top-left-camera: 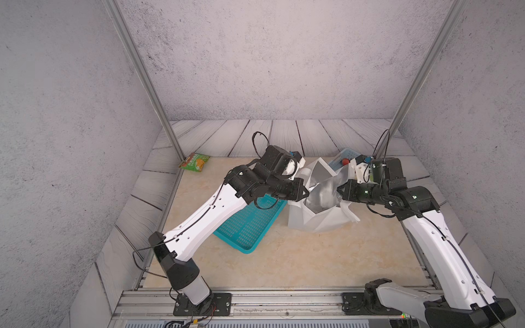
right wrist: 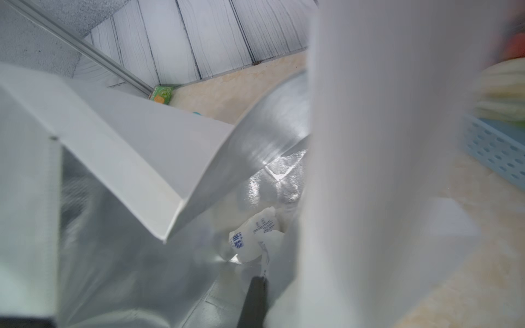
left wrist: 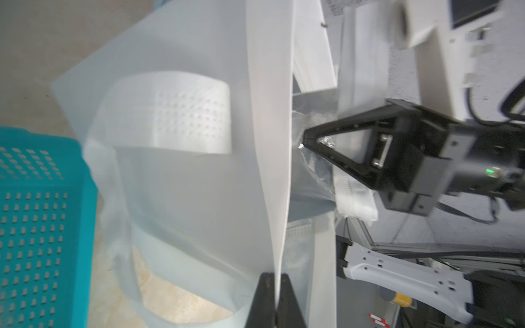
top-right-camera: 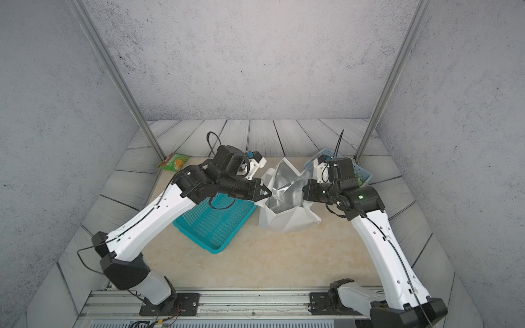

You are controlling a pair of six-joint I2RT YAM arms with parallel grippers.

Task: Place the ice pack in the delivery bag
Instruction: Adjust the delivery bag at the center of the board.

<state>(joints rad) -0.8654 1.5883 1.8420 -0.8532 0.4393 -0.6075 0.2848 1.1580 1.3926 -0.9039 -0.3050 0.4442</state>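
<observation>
1. Your bag [top-left-camera: 312, 224] stands mouth up toward the far edge of the table, between the teal basket [top-left-camera: 250, 227] and the blue basket [top-left-camera: 348, 153].
2. Your left pincer [left wrist: 274, 286] is clamped on the bag wall next to the teal basket. The white sheet runs right between the tips, so I'd guess it's there to keep the mouth open.
3. Your right pincer [right wrist: 258, 284] reaches in through the mouth. Its tips are together on what looks like the edge seam of the ice pack [right wrist: 250, 241].
4. The ice pack is low inside the bag, right by the foil lining. I can't tell if it rests on the bottom or hangs.
5. I'd call this nearly done. What's left is letting the pack go and gathering the handles of the bag.
</observation>
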